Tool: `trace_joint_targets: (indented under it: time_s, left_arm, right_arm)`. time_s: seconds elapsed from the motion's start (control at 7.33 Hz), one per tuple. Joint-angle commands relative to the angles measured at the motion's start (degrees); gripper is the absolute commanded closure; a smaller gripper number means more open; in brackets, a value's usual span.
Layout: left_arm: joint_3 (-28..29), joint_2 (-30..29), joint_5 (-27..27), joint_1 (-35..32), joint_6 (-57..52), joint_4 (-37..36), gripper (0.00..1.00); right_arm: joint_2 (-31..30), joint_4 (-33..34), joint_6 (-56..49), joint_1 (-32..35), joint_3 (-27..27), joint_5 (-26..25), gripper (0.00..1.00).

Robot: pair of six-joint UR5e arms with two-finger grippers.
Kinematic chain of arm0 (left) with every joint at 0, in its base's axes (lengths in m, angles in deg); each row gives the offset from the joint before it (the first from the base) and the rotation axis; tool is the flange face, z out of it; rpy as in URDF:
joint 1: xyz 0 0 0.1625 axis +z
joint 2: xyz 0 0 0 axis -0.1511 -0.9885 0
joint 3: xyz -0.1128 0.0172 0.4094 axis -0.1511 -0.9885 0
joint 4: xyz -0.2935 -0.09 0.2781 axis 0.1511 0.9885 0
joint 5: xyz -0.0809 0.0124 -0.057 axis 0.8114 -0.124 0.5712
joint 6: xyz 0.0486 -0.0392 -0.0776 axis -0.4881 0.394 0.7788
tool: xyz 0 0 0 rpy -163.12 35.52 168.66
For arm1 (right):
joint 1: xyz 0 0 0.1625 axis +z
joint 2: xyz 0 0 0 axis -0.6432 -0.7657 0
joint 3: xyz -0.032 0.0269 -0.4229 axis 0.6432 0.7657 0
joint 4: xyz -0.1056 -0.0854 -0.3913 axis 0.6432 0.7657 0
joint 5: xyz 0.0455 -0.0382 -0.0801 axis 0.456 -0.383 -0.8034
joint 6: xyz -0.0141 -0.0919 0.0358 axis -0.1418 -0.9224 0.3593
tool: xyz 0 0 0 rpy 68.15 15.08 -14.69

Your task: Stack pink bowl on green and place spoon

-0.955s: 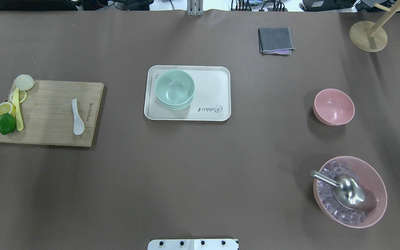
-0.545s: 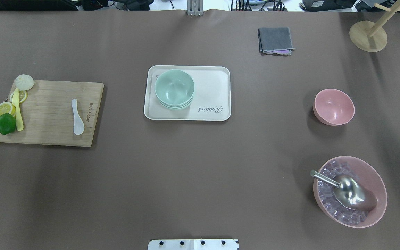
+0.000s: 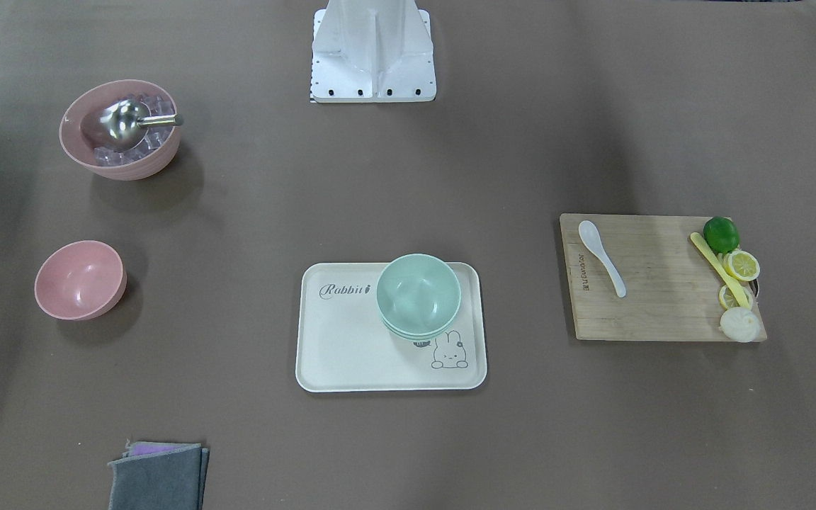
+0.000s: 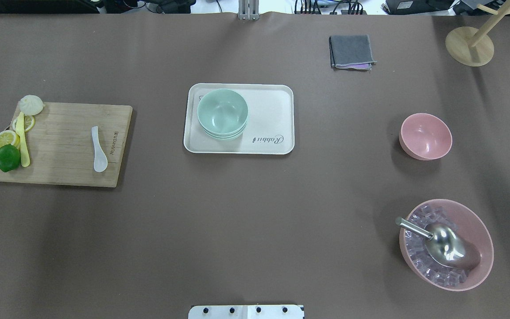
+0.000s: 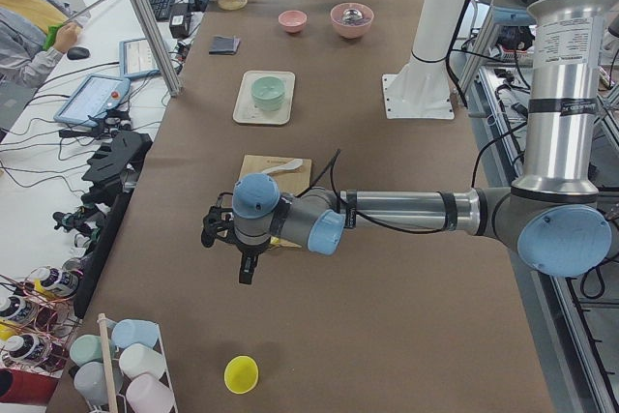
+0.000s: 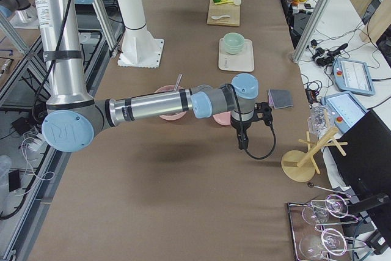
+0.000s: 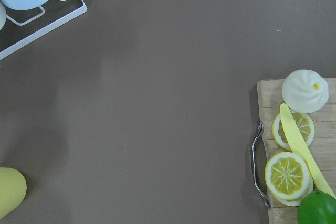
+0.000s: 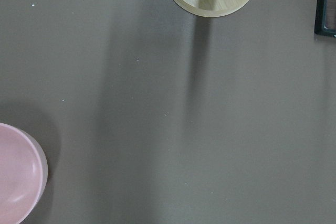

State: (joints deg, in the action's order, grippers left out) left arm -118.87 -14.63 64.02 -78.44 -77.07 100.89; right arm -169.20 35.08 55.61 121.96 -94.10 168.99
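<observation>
The small pink bowl [image 4: 425, 136] stands empty on the table at the right, but at the left in the front view [image 3: 80, 280]. The stacked green bowls [image 4: 222, 113] sit on a cream tray [image 4: 272, 115] at the centre. A white spoon [image 4: 99, 150] lies on the wooden cutting board [image 4: 60, 146] at the left. My left gripper [image 5: 247, 273] hovers beyond the board's outer end, and shows only in the left side view. My right gripper [image 6: 243, 142] hovers just outside the pink bowl, and shows in both side views. I cannot tell whether either is open or shut.
A large pink bowl [image 4: 447, 243] of ice cubes with a metal scoop stands near right. A folded grey cloth [image 4: 351, 52] and a wooden stand [image 4: 469, 44] are at the far right. A lime, lemon slices, a yellow knife and a bun sit on the board's left edge.
</observation>
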Motion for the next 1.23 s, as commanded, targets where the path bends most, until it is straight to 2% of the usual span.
trace_joint_targets:
  time_s: [0.0, 0.41, 0.68, 0.95, 1.09]
  left_arm:
    - [0.2, 0.0, 0.0, 0.0, 0.0, 2.4, 0.02]
    - [1.6, -0.7, -0.2, 1.9, 0.2, 2.0, 0.02]
    - [2.3, -1.6, -0.4, 4.6, 0.2, 2.2, 0.02]
    - [3.4, -1.6, -0.5, 4.8, 0.2, 2.2, 0.02]
    - [4.3, -2.6, -0.4, 4.9, 0.3, 1.7, 0.02]
  right_arm:
    - [-2.1, -6.0, 0.0, 0.0, 0.4, 0.1, 0.00]
    - [-2.3, -12.1, 0.0, -4.3, 1.0, 0.3, 0.00]
    - [-1.4, -12.9, 1.6, -9.9, 2.2, 0.0, 0.00]
    - [1.3, -13.0, 12.1, -14.7, 3.4, -0.2, 0.00]
    - [3.0, -13.0, 12.7, -16.3, 5.3, -0.2, 0.00]
